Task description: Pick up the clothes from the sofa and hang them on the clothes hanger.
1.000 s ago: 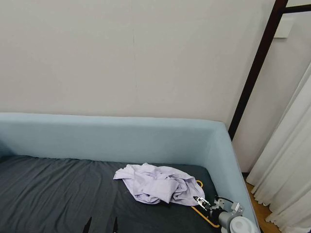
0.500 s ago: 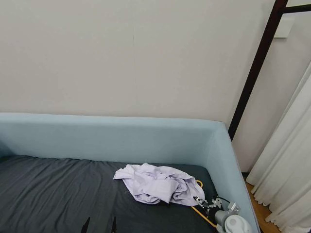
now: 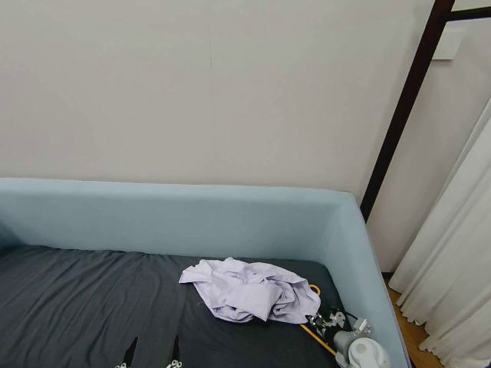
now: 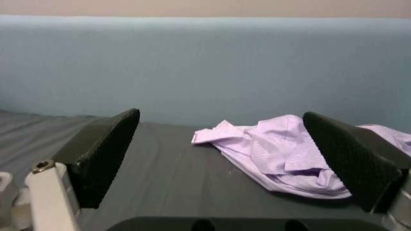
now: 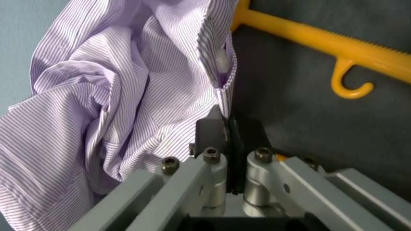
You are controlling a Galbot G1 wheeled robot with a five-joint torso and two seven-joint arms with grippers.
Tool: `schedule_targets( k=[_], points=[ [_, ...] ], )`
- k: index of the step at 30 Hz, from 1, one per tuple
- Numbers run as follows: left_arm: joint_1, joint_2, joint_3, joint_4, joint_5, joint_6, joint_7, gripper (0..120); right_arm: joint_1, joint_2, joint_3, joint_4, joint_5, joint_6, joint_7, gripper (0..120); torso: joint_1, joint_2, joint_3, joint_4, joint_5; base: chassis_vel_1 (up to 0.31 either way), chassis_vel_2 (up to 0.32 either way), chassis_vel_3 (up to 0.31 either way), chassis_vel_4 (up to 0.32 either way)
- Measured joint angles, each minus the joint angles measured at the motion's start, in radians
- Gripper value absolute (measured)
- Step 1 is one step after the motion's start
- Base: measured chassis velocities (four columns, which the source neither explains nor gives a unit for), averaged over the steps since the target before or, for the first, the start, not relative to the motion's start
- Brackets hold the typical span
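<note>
Right gripper (image 5: 226, 124) has edged left since a second ago, clenched on the shirt (image 3: 245, 290) edge.
Left gripper (image 4: 222, 115) hovers spread wide over the sofa (image 3: 153, 222); yellow hanger (image 5: 308, 38) lies beside shirt.

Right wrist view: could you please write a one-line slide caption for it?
Right gripper shut on the striped lilac shirt at its edge, yellow hanger lying beside it on the dark sofa cushion.

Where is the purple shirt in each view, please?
Head view: purple shirt lies crumpled on the dark seat, near its right end.
Left wrist view: it lies beyond the open left gripper.
Right wrist view: its edge sits in the shut right gripper, beside the yellow hanger.
Shared landmark: the dark seat.
</note>
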Motion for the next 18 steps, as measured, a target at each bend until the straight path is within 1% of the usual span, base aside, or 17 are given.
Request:
schedule_targets(
  k=[4, 8, 11, 12, 15, 16, 17, 18],
  points=[
    [-0.001, 0.0, 0.001, 0.004, 0.001, -0.001, 0.0, 100, -0.003, -0.01, -0.002, 0.012, -0.001, 0.005, 0.0, 0, 0.0, 0.0, 0.0, 0.0, 0.0001, 0.0, 0.0, 0.0, 0.0],
    [-0.003, 0.0, -0.001, 0.006, 0.0, -0.003, -0.001, 100, -0.017, -0.038, -0.02, 0.079, -0.004, 0.01, 0.004, 0, 0.0, 0.0, 0.0, 0.0001, 0.0003, 0.0, 0.0, 0.0, 0.0],
    [-0.009, 0.0, -0.001, 0.008, -0.002, -0.006, -0.001, 100, -0.046, -0.109, -0.052, 0.232, -0.018, 0.009, 0.016, 0, 0.0, 0.0, 0.0, 0.0, 0.0003, 0.0, 0.0, 0.0, 0.0],
    [-0.009, 0.0, -0.001, 0.008, -0.002, -0.006, -0.001, 100, -0.046, -0.109, -0.052, 0.232, -0.018, 0.009, 0.016, 0, 0.0, 0.0, 0.0, 0.0, 0.0003, 0.0, 0.0, 0.0, 0.0],
    [-0.018, -0.003, 0.001, 0.013, -0.003, -0.01, -0.002, 100, -0.072, -0.22, -0.089, 0.426, -0.021, -0.004, 0.035, 0, 0.0, 0.0, 0.0, -0.0001, 0.0002, 0.0, 0.0, 0.0, 0.0],
    [-0.018, -0.003, 0.001, 0.013, -0.003, -0.01, -0.002, 100, -0.072, -0.22, -0.089, 0.426, -0.021, -0.004, 0.035, 0, 0.0, 0.0, 0.0, -0.0001, 0.0002, 0.0, 0.0, 0.0, 0.0],
    [-0.02, -0.004, 0.003, 0.015, -0.003, -0.01, -0.003, 100, -0.075, -0.254, -0.1, 0.481, -0.017, -0.008, 0.042, 0, 0.0, 0.0, 0.0, -0.0003, 0.0003, 0.0, 0.0, 0.0, 0.0],
    [-0.024, -0.005, 0.005, 0.018, -0.004, -0.01, -0.003, 100, -0.077, -0.306, -0.116, 0.56, -0.018, -0.012, 0.047, 0, 0.0, 0.0, 0.0, 0.0, 0.0002, 0.0, 0.0, 0.0, 0.0]
  ],
)
